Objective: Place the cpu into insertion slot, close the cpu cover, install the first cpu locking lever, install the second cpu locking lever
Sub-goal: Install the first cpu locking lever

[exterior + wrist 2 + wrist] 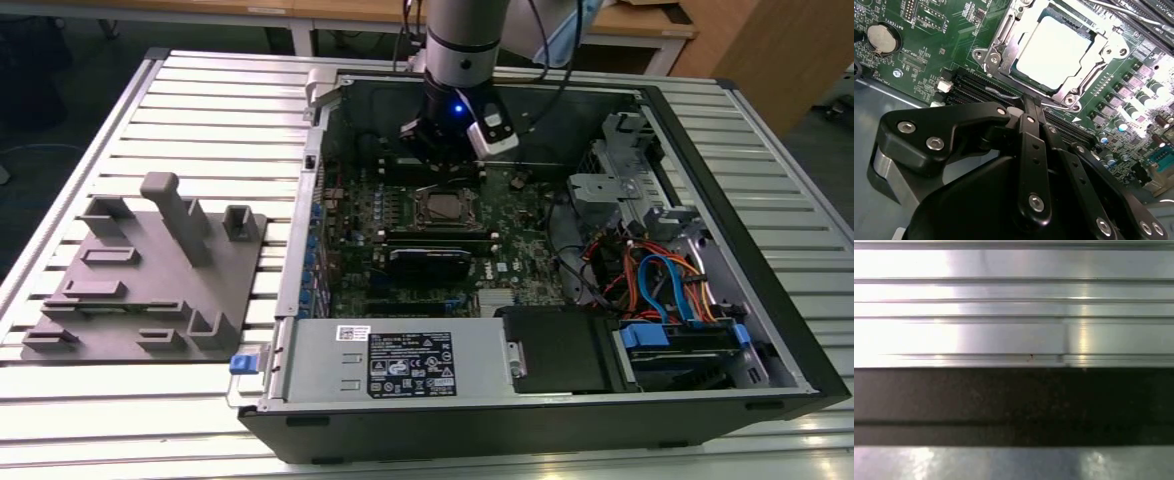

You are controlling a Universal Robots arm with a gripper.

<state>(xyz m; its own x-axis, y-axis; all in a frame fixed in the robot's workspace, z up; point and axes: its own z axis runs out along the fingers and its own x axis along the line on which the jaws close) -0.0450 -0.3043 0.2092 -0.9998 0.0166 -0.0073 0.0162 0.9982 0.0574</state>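
Observation:
The cpu (1054,50), a pale silver square, lies in the insertion slot (1070,100) on the green board. The silvery cpu cover (1004,42) lies flat around it, with the chip showing through its window. A thin wire locking lever (999,92) runs along the socket's near side, right by my fingertips. My black gripper (1030,102) is shut, its tips pressed together at that edge of the socket, with nothing visibly between them. In the exterior view the gripper (447,160) hangs inside the open computer case just behind the socket and cpu (439,207).
The case (747,300) lies open on a slatted aluminium table (1014,335). A grey fixture block (147,270) stands at the exterior view's left. Memory slots (969,87), a black card (430,262), coloured cables (654,280) and the power supply (400,365) surround the socket.

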